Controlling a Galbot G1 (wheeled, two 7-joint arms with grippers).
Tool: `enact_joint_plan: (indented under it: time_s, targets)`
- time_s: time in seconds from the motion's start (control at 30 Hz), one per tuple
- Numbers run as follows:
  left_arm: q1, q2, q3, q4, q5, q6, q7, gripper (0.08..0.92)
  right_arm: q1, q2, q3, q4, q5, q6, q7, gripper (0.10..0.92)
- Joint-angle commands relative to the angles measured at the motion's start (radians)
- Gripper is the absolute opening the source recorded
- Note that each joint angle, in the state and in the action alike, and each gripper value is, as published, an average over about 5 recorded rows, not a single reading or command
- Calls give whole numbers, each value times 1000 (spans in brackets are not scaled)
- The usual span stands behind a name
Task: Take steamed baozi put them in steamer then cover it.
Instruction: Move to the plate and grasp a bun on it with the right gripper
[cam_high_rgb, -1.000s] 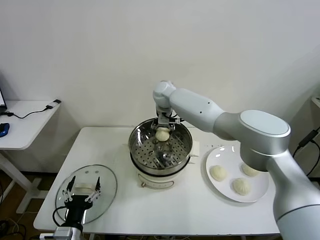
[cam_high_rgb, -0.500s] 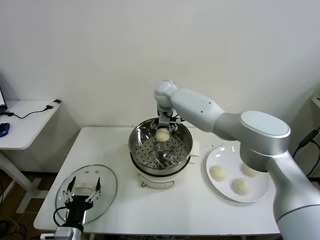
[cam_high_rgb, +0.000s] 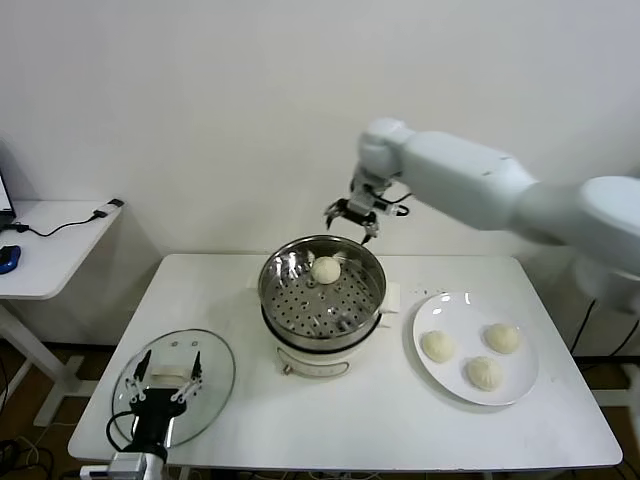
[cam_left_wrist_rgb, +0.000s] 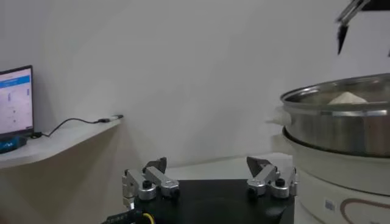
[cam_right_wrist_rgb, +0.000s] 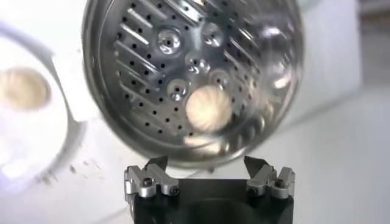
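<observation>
Head view: my right gripper (cam_high_rgb: 351, 213), fingers spread and empty, hangs above the round shiny stainless-steel steamer (cam_high_rgb: 280, 300); one cream-white domed baozi (cam_high_rgb: 326, 268) lies below it. I judge it should swing to the flat white plate (cam_high_rgb: 425, 318).

Left wrist view: left gripper (cam_left_wrist_rgb: 209, 180) open, parked.

Right wrist view: that bun sits beneath the open fingers.

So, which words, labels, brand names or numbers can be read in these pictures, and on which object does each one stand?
No text can be read anywhere.
Monitor screen in the left wrist view: it shows blue lines of content, too small and blurred to read.
White pot base under the steamer: a small dark label and a curved marking, not legible.
The baozi, the plate, the glass cover and both end effectors carry no visible text.
</observation>
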Motion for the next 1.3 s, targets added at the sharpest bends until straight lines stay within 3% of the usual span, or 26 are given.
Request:
enact_joint_plan:
  time_s: [0.03, 0.23, 0.43, 0.7, 1.3]
  targets:
    - [8, -2, 6, 3, 0, -2, -5, 823, 66, -361, -127, 219, 430, -520, 47, 823]
    - [15, -1, 1, -3, -1, -2, -7, 823, -71, -459, -99, 255, 383, -530, 7, 823]
    - [21, 0, -1, -8, 1, -1, -7, 823, -271, -483, -4, 250, 228, -496, -14, 823]
    - [27, -2, -3, -2, 4, -1, -8, 823, -440, -429, 90, 181, 114, -465, -10, 823]
    - [23, -4, -3, 17, 9, 2, -9, 823, -561, -277, 239, -17, 20, -426, -4, 823]
